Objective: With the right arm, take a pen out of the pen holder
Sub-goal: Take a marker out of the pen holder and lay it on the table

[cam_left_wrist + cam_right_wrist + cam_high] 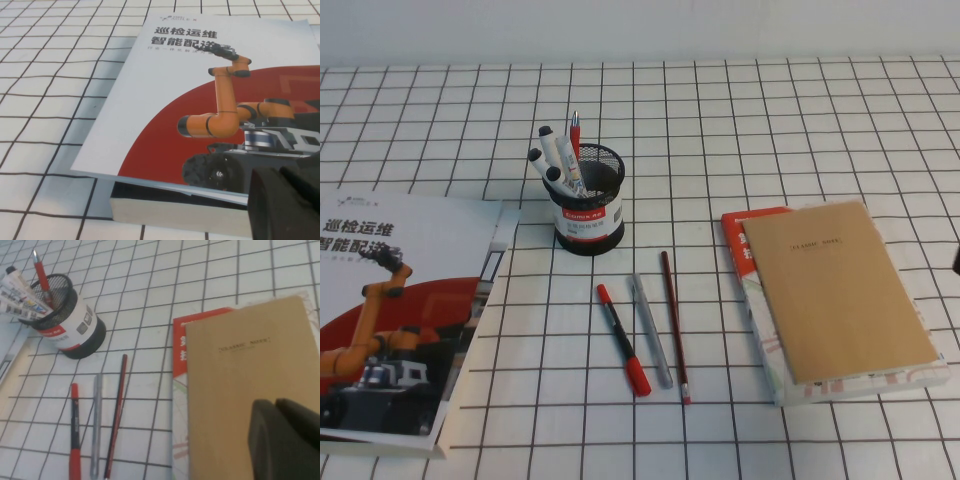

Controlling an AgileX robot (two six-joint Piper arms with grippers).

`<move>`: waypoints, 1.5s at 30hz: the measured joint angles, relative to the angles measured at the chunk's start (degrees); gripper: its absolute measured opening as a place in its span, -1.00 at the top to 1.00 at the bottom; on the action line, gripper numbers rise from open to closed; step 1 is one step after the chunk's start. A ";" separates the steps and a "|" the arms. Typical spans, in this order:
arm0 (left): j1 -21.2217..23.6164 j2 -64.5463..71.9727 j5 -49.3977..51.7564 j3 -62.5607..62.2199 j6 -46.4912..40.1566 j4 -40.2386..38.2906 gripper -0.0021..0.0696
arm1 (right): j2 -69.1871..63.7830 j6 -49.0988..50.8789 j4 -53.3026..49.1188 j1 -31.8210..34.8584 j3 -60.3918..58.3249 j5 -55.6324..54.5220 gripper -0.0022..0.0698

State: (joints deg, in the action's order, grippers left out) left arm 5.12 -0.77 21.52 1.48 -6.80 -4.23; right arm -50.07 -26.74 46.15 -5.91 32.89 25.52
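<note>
Tablecloth (770, 120) gridded; left tool (279, 173) over book (165, 100), right tool (275, 403) over notebook (235, 365).

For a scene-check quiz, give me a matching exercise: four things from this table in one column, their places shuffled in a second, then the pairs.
1 pen holder
2 pencil
3 left gripper
4 right gripper

A near the brown notebook
B lying right of the grey pen
C near the robot book
D upright, holding markers

Pairs: 1-D, 2-B, 3-C, 4-A.
</note>
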 joint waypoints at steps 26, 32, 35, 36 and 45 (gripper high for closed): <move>0.00 0.00 0.00 0.00 0.00 0.00 0.95 | -46.59 -3.89 -22.07 -41.22 24.52 -44.02 0.43; 0.00 0.00 0.00 0.00 0.00 0.00 0.95 | -52.33 7.80 -39.73 -41.22 24.63 -58.60 0.03; 0.00 0.00 0.00 0.00 0.00 0.00 0.95 | -55.40 8.98 -43.58 -41.22 24.63 -65.93 -0.01; 0.00 0.00 0.00 0.00 0.00 0.00 0.95 | -56.48 9.06 -44.40 -41.22 24.63 -67.86 -0.01; 0.00 0.00 0.00 0.00 0.00 0.00 0.95 | -64.22 9.63 -50.29 -40.69 31.21 -70.82 -0.02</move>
State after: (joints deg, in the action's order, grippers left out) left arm 5.12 -0.77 21.52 1.48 -6.80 -4.23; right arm -114.28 -17.11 -4.14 -46.60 64.09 -45.30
